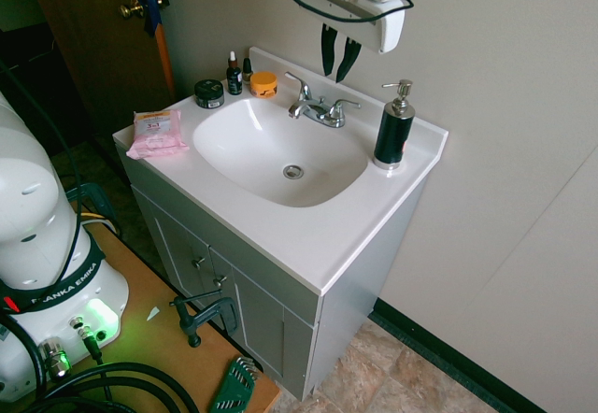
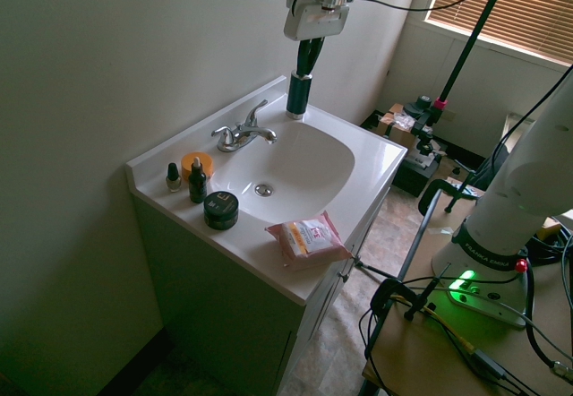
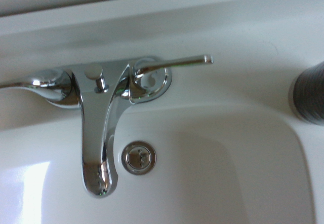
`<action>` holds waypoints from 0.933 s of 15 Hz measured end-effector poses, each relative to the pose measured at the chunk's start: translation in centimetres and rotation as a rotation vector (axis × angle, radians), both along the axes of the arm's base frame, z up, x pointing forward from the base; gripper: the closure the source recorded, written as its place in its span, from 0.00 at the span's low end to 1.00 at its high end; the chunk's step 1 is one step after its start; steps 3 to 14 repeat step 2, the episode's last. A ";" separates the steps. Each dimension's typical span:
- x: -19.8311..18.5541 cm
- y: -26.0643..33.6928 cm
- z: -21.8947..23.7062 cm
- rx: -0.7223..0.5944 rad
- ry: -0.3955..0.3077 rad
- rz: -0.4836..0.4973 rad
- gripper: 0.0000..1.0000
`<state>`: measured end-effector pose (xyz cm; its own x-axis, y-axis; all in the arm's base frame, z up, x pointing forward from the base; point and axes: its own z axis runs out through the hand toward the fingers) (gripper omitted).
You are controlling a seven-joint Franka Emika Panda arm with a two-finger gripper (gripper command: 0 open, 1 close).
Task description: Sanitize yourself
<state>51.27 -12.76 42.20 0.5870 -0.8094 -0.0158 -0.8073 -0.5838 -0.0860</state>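
You are looking at the white Franka arm (image 1: pixel 42 235) reaching up and over the white vanity worktop (image 1: pixel 374 217), with its white boxy claw (image 1: pixel 338 56) hanging above the back rim, pointing straight down between the chrome two-handle faucet (image 1: pixel 318 106) and the dark pump dispenser bottle with a silver top (image 1: pixel 394 128). The two dark fingers (image 1: pixel 327 49) are standing slightly spread, with a narrow gap between the tips, gripping nothing. The claw is sitting near the bottle but apart from it. On the far side of the oval basin (image 1: pixel 280 151) are lying a pink wipes packet (image 1: pixel 155 134), a round black jar (image 1: pixel 208 93), a small dark dropper bottle (image 1: pixel 234 75) and an orange tin (image 1: pixel 263 83)
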 end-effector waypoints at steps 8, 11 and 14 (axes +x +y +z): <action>-1.3 1.1 -1.2 -0.008 0.008 0.017 0.00; -1.3 1.1 -1.2 -0.008 0.008 0.017 0.00; -1.3 1.1 -1.2 -0.008 0.008 0.017 0.00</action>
